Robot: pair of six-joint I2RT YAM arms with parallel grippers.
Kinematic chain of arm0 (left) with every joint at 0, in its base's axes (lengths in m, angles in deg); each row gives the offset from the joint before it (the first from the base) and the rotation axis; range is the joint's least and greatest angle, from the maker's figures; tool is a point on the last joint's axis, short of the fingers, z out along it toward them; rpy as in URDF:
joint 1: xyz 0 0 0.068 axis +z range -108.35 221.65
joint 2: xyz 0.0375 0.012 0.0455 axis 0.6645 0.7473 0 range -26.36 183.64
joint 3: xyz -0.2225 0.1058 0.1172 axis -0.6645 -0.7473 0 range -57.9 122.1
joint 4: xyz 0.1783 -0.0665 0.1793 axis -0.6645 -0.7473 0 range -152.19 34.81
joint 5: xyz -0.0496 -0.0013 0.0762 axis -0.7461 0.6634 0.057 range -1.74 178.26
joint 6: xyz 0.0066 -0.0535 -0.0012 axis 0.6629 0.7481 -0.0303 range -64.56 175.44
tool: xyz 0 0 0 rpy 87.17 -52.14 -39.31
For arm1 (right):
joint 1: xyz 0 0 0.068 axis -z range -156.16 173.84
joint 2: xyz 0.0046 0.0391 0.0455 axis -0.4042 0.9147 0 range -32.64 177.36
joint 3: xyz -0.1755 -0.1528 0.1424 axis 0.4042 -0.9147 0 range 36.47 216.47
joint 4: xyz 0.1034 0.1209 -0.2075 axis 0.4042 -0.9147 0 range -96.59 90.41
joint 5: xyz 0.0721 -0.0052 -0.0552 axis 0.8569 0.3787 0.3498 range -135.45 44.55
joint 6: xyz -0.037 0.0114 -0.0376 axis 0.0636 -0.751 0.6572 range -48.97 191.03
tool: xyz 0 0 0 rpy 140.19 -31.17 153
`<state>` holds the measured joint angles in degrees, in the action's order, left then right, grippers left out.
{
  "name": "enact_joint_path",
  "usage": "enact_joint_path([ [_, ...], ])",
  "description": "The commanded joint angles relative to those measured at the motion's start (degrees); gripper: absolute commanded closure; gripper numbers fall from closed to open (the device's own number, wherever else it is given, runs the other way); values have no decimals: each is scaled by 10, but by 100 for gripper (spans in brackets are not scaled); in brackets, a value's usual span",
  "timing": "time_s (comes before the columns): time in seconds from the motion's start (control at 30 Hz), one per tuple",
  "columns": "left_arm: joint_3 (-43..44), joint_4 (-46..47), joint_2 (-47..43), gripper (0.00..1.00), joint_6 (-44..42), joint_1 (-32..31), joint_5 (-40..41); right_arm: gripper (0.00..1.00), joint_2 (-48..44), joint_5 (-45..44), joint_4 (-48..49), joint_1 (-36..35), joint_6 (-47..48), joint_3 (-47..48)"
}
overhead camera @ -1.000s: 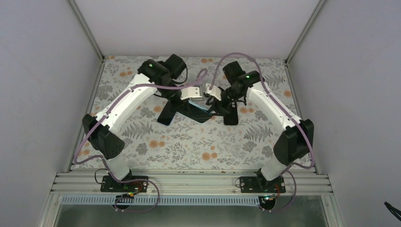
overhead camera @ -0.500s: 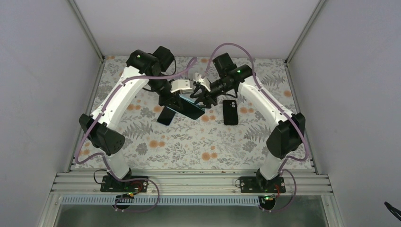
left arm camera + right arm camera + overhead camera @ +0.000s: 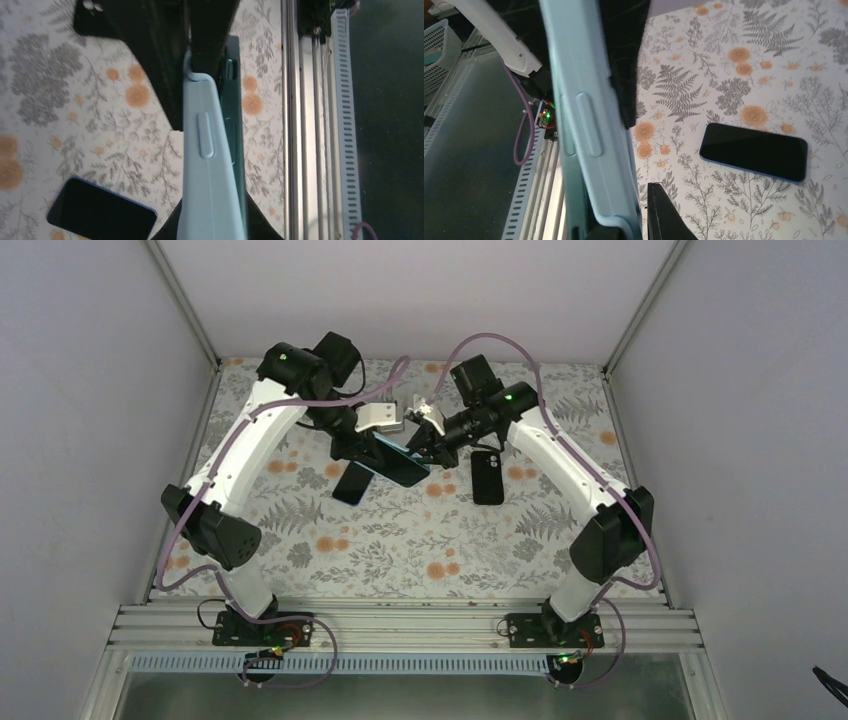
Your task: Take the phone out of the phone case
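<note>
Two grippers met above the far middle of the flowered table [image 3: 400,550], with the pale blue phone case [image 3: 205,175] held in the air between them. The left gripper [image 3: 375,445] had its black fingers [image 3: 170,227] pressed against both sides of the case, clamped as far as its own camera showed. The phone [image 3: 233,130] sat in the case, and its dark teal edge showed just beside the case's rim. The right gripper [image 3: 428,445] was at the opposite end. One finger [image 3: 664,215] lay right against the case, but I could not tell whether the gripper was pinching it. Down on the table lay a dark spare phone [image 3: 754,151] and, well apart to its right, a black slab [image 3: 487,478] with a camera cutout at its far end.
</note>
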<state>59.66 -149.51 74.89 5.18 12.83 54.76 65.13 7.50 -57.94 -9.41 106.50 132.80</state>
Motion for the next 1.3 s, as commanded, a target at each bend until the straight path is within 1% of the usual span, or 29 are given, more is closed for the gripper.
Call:
enact_joint_path([
  [0.0, -22, 206, -25, 82, 60, 6, -112, 96, -62, 69, 96, -14, 2, -22],
  [0.07, -45, 217, -46, 68, 64, 8, -96, 96, -71, 70, 85, 19, 7, -29],
  [0.17, -90, 243, -88, 40, 74, 11, -63, 96, -85, 79, 71, 66, 20, -48],
  [0.23, -113, 259, -113, 23, 80, 12, -40, 96, -95, 79, 62, 92, 29, -61],
  [0.33, -131, 275, -144, 9, 92, 14, 4, 96, -104, 70, 40, 124, 44, -71],
  [0.37, -135, 281, -156, 1, 95, 14, 21, 96, -103, 67, 31, 133, 49, -71],
  [0.43, -151, 307, -180, 0, 106, 15, 69, 96, -101, 53, 25, 147, 45, -71],
  [0.47, -166, 332, -191, 0, 114, 14, 89, 96, -100, 43, 41, 154, 22, -74],
  [0.5, -189, 370, -205, 0, 126, 14, 132, 96, -102, 32, 68, 161, -13, -79],
  [0.53, -222, 437, -218, 0, 150, 14, 172, 96, -105, 11, 103, 165, -55, -85],
  [0.57, -252, 481, -229, 0, 162, 10, 211, 97, -110, -19, 156, 166, -114, -97],
  [0.63, -293, 546, -233, 0, 176, -6, 280, 97, -130, -92, 266, 166, -224, -126],
  [0.67, -309, 574, -234, 0, 179, -14, 294, 96, -140, -131, 319, 165, -279, -139],
  [0.73, -336, 630, -236, 0, 184, -33, 319, 97, -158, -207, 398, 154, -324, -164],
  [0.8, -357, 678, -234, 0, 192, -48, 325, 97, -167, -277, 447, 133, -358, -174],
  [0.83, -367, 704, -230, 0, 197, -56, 331, 97, -163, -322, 455, 118, -376, -168],
  [0.9, -388, 753, -223, 0, 205, -70, 346, 97, -145, -384, 456, 93, -401, -147],
  [1.0, -404, 817, -206, 0, 218, -89, 355, 97, -109, -448, 446, 66, -431, -114],
  [1.1, -416, 872, -189, 0, 220, -111, 363, 97, -93, -485, 452, 49, -453, -104],
  [1.17, -420, 899, -178, 0, 222, -118, 364, 97, -91, -493, 462, 43, -463, -103],
  [1.27, -410, 911, -155, 0, 229, -123, 363, 97, -83, -500, 460, 35, -467, -89],
])
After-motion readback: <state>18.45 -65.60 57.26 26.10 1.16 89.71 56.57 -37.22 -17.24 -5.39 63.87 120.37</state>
